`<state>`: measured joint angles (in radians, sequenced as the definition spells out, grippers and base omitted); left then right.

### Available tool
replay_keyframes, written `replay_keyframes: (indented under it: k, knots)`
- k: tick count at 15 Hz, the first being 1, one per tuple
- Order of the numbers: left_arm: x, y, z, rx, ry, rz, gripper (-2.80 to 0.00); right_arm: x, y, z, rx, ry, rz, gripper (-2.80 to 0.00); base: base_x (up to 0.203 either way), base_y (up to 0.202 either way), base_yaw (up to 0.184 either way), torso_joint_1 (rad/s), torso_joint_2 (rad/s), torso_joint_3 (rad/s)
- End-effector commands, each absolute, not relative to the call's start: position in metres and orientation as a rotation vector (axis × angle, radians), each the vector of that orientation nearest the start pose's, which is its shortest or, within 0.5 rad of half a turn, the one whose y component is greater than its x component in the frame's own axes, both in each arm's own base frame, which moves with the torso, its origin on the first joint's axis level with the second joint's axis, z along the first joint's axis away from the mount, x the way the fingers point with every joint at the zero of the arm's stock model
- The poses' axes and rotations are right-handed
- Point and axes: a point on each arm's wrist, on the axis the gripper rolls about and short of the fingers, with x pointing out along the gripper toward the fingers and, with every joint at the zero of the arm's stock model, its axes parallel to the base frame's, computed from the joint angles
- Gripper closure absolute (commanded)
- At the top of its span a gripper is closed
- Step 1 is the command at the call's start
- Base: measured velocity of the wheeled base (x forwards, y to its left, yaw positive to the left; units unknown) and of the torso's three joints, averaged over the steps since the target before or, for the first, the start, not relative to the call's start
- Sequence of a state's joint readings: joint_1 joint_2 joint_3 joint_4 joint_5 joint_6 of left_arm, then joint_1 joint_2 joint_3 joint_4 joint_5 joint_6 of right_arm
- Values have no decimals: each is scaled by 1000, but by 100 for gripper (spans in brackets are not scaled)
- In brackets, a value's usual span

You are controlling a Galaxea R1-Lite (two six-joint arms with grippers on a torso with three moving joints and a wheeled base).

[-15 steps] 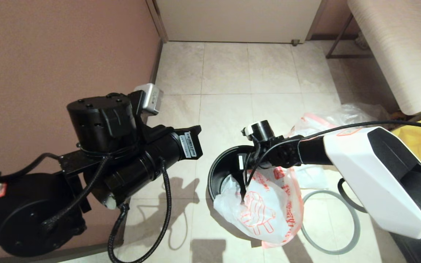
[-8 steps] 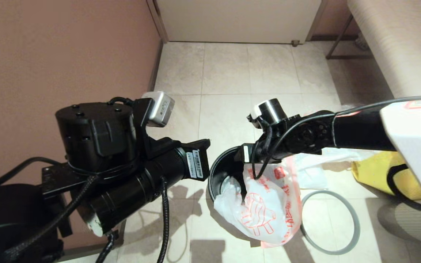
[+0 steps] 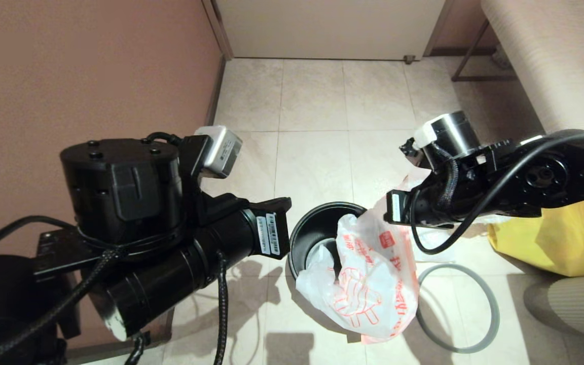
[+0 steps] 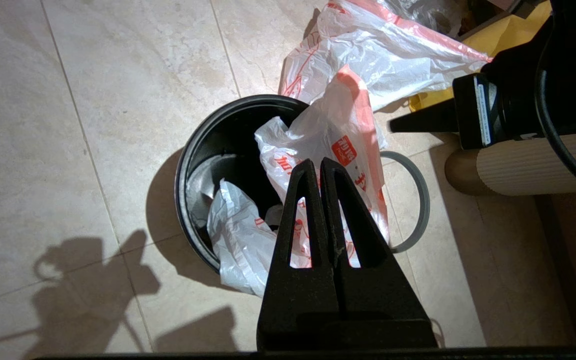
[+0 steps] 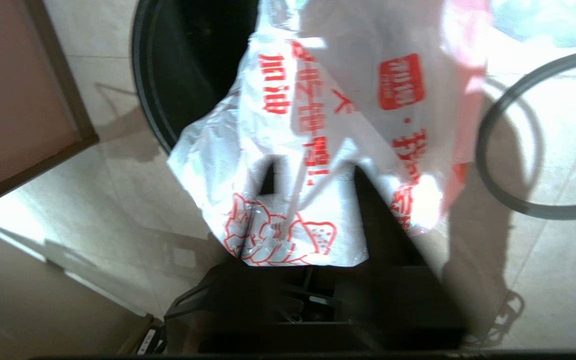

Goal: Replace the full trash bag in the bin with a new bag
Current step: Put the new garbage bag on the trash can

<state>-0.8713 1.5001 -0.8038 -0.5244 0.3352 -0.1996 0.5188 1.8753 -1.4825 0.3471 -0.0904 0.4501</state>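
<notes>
The new bag (image 3: 368, 284) drapes over the bin (image 3: 304, 238), clear of the right end effector (image 5: 313, 170); the left end effector (image 4: 321, 172) hovers above, pressed together.

The left arm is held raised at the left side, forearm angled toward the middle. The left gripper (image 4: 321, 167) is seen with its fingers (image 4: 304, 200) pressed together, nothing between them. The right arm is extended in from the right, wrist bent downward. The right gripper (image 5: 313, 170) is in plain view above the plastic.
</notes>
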Motion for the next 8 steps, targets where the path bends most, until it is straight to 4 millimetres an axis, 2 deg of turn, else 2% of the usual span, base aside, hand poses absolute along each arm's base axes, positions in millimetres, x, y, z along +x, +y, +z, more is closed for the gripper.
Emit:
replay_keyframes:
  k: [1, 4, 6, 7, 8]
  knots:
    - [173, -192, 231, -105, 184, -512, 0, 316, 167, 212, 200, 799, 204, 0, 0, 0, 0, 0, 0, 0]
    - [175, -191, 231, -105, 185, -504, 0, 347, 168, 190, 219, 731, 189, 0, 0, 0, 0, 0, 0, 0]
    - [176, -193, 228, -100, 193, -505, 0, 361, 154, 182, 174, 715, 166, 0, 0, 0, 0, 0, 0, 0]
    - [176, -193, 228, -99, 194, -505, 0, 366, 146, 181, 165, 708, 156, -280, 0, 0, 0, 0, 0, 0]
    - [174, -192, 229, -101, 190, -507, 0, 371, 141, 182, 171, 680, 161, -280, 0, 0, 0, 0, 0, 0]
